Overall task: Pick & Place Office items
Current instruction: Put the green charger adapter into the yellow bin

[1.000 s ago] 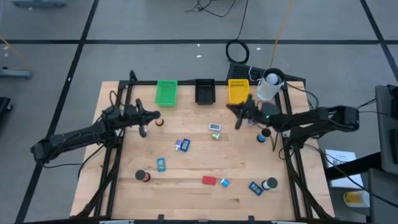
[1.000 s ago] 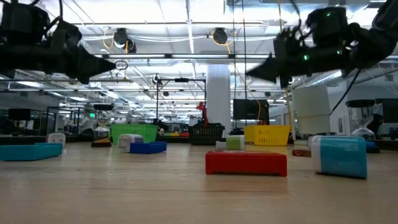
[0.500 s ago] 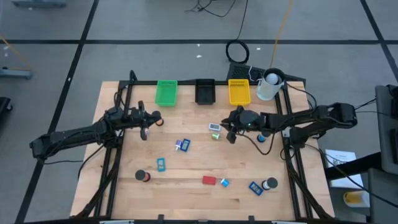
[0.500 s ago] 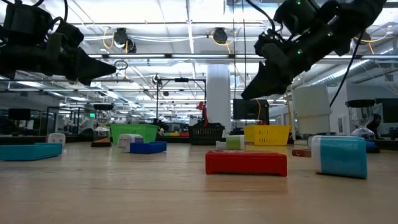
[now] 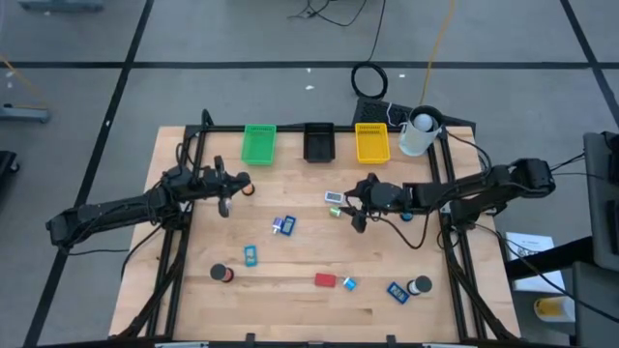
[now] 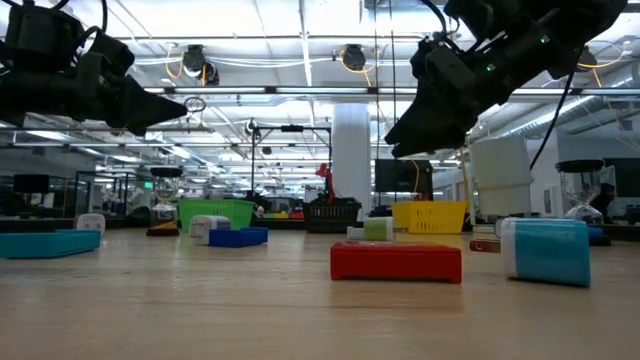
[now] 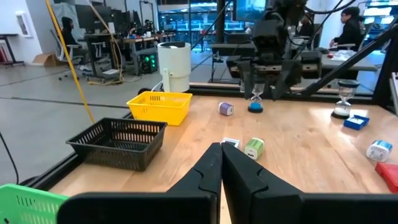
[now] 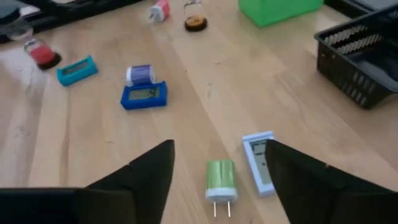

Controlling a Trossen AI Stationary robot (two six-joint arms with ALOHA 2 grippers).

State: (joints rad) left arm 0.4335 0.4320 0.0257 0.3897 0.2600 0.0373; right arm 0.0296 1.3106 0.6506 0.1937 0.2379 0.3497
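Office items: green two-pronged plug point(image 8: 219, 178) lying beside white-and-blue block point(image 8: 260, 161).

Small office items scattered flat on the wooden surface point(image 5: 290, 266), green plug-like piece point(image 8: 220, 176) just beside a white-and-blue block point(image 8: 259, 162), blue rectangular block point(image 8: 143, 96) touching a purple-banded roll point(image 8: 139, 74), red block point(image 5: 325, 280) near a small blue piece point(image 5: 349, 284), dark roll point(image 5: 223, 275)

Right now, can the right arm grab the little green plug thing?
Probably yes. The right gripper hangs above and to the right of the green plug with its jaws open toward it, nothing lies between them, and only the small white-and-blue piece sits close beside it.
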